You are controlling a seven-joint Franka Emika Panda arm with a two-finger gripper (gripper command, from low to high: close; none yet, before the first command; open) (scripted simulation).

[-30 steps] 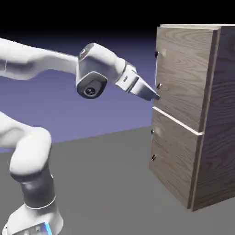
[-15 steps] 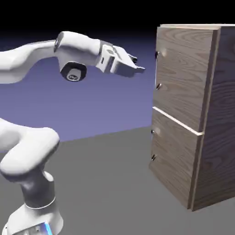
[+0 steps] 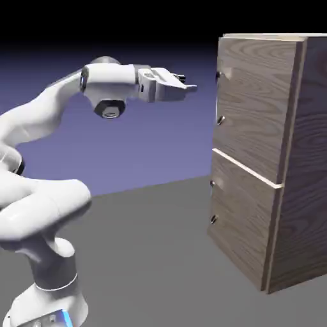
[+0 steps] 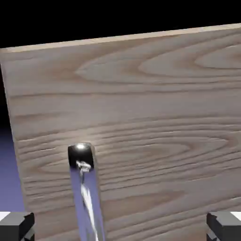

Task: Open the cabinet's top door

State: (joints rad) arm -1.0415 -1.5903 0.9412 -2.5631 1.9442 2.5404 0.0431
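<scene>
Since the earlier frames my white two-finger gripper [image 3: 190, 87] has pulled back from the lower end of the handle and risen; it now sits level, pointing at the upper part of the tall grey-brown wood-grain cabinet [image 3: 300, 159], apart from it with a clear gap. Elbow has folded lower and the white arm [image 3: 51, 115] arches up from lower left.

Top door [image 3: 252, 102], the upper wood-grain panel with pale edges, looks flush with the cabinet front, not swung out. Its small vertical metal bar handle [image 3: 218, 97] sits on the panel's left edge in the exterior view, seen edge-on, with only its two mounts clearly readable. Lower wood panel [image 3: 239, 220] below it is also flush, with its own small handle mounts.

Hand view: top door [image 4: 141, 122] fills most of the frame, pale top edge visible, dark backdrop above. Metal bar handle [image 4: 85, 193] runs from a dark mount down out of the bottom edge, left of centre, shiny. Grey fingertips [image 4: 16, 226] sit at both bottom corners, set wide apart, so I read the gripper [image 4: 120, 228] as spread, nothing between the fingers. The handle lies between the two tips but closer to the left one in this view, not touched.
</scene>
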